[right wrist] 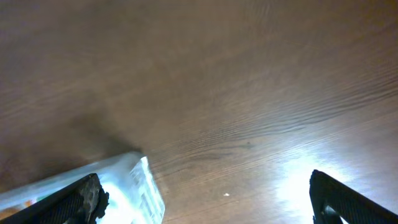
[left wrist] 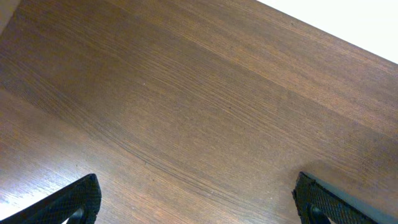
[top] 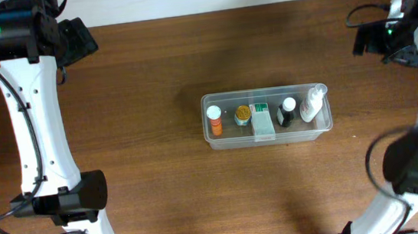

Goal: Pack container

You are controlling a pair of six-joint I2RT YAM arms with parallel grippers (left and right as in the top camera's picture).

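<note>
The jaws of the left gripper (left wrist: 199,208) were seen spread wide with nothing between them. Only bare brown wood of the surface (left wrist: 199,93) lay below and ahead of them, and no task item was near.

The jaws of the right gripper (right wrist: 205,205) were likewise spread wide and empty. A corner of the clear plastic container (right wrist: 134,180) was glimpsed in the right wrist view just beside one fingertip (right wrist: 81,199), though how near it truly lay could not be told there.

From overhead, the container (top: 226,96) was found between the two pairs of jaws and well apart from both, nearer the right pair. Inside it, reading away from the left jaws, were set:

- a white-capped orange bottle (top: 215,121)
- a small gold-lidded jar (top: 243,114)
- a white-and-green box (top: 262,121)
- a dark bottle with a white cap (top: 288,112)
- a white bottle (top: 312,105) leaning into the end nearest the right jaws

Nothing loose was seen on the surface, so the packing was judged to be complete or nearly so.

If the right jaws were brought in low, the rim could be clipped, the light tub shoved or tilted, and the narrow upright bottles toppled. The leaning white bottle was judged the likeliest to be knocked out. A grasp taken at one end only could let the tub sag and its contents slide.
</note>
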